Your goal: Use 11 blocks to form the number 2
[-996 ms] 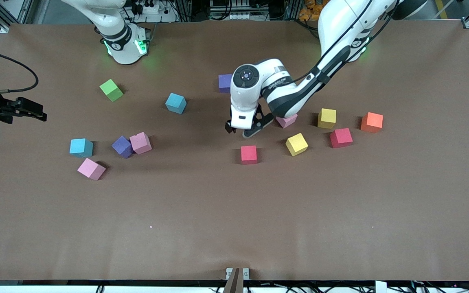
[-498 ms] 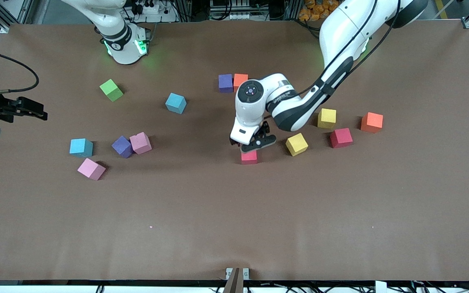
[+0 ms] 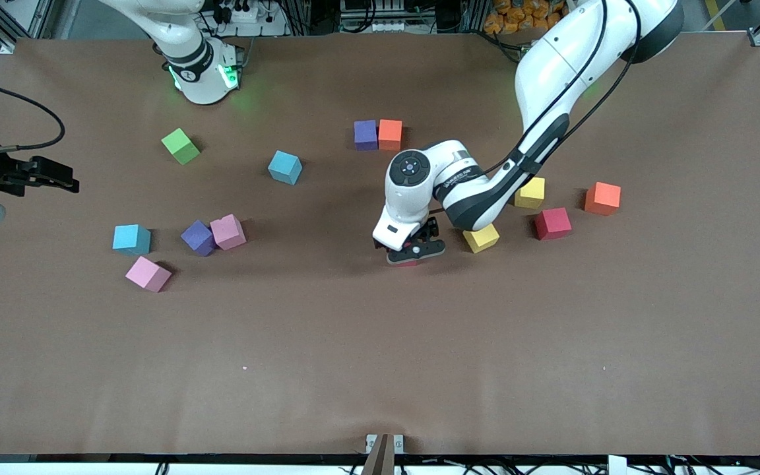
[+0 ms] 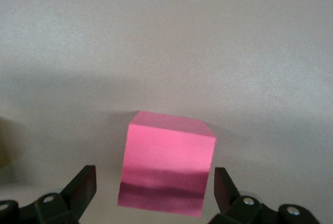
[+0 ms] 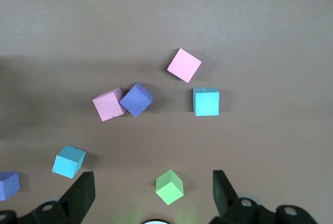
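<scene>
Left hand open astride red block, seemingly not gripping, right hand open, waiting

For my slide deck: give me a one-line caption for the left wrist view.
Left tool, fingers open, straddles a red block resting on the table.

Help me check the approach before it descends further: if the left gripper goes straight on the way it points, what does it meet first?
Most likely the red block. The left gripper is open and points down, with the cube off-centre between its fingers, a gap showing on each side. How far above the table it sits is unclear.
</scene>
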`<move>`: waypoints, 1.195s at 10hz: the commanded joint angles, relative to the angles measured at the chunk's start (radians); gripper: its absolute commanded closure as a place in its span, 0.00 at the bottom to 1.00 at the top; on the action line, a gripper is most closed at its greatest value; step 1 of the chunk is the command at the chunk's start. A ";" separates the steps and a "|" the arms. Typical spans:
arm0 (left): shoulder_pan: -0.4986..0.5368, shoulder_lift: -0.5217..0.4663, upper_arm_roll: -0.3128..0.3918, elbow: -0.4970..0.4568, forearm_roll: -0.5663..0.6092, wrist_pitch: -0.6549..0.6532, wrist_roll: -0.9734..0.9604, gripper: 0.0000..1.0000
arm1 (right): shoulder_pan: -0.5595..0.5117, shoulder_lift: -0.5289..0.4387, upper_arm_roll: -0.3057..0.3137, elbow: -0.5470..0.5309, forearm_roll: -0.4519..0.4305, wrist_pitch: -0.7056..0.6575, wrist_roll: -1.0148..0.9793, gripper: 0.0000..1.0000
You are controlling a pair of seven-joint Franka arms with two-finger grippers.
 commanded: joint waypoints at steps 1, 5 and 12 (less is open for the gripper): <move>-0.022 0.032 0.008 0.043 0.017 0.002 0.025 0.00 | -0.027 -0.002 0.018 -0.001 0.016 -0.019 0.015 0.00; -0.030 0.060 0.012 0.061 0.019 0.008 0.044 0.00 | -0.030 -0.006 0.019 -0.052 0.017 -0.018 0.063 0.00; 0.027 0.051 0.014 0.061 0.017 0.028 0.107 0.00 | -0.030 -0.006 0.036 -0.087 0.017 -0.010 0.108 0.00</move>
